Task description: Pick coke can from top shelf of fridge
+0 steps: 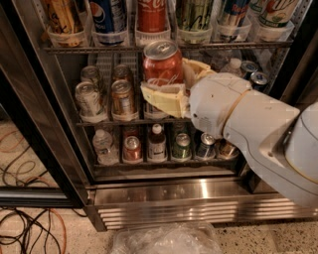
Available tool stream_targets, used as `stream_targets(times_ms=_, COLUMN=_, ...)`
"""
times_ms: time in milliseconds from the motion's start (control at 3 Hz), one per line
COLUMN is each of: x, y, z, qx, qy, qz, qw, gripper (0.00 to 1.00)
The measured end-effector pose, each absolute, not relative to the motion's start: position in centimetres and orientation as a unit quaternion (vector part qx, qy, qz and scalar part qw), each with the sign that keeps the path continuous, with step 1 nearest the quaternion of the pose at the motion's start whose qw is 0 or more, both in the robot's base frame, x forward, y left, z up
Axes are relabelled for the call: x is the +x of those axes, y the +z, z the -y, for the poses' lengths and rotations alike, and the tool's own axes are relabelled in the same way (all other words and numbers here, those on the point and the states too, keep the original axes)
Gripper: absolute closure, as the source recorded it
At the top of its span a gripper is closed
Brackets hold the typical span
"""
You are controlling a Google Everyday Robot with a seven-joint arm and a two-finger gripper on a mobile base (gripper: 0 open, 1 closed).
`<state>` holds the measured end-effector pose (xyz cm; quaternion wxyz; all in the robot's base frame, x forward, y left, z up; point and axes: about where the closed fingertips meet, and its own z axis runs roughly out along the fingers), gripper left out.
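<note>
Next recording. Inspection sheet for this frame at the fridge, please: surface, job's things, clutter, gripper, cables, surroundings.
Surface: top shelf, wire rack, row of cans behind clear stops.
Job's things: coke can upright, off the rack, held before the open fridge.
Clutter: Pepsi can and second red can on the top shelf; cans and bottles on lower racks.
Gripper: gripper just under the top shelf's rail, shut on the coke can.
Cables: loose cables on the floor, left.
Surroundings: plastic bag on the floor.
</note>
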<state>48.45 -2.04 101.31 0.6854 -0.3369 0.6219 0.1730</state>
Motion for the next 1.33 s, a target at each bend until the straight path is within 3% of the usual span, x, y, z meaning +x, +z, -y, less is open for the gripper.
stream_targets(times_ms=667, x=42.9, y=100.3, z=4.0, qx=-0.390, qy=0.198, qz=-0.636, qw=0.636, gripper=1.00)
stream_targets(times_ms=1333, x=42.2, y=100.3, z=3.3, qx=-0.401, qy=0.208, qz=-0.631, qw=0.631, gripper=1.00)
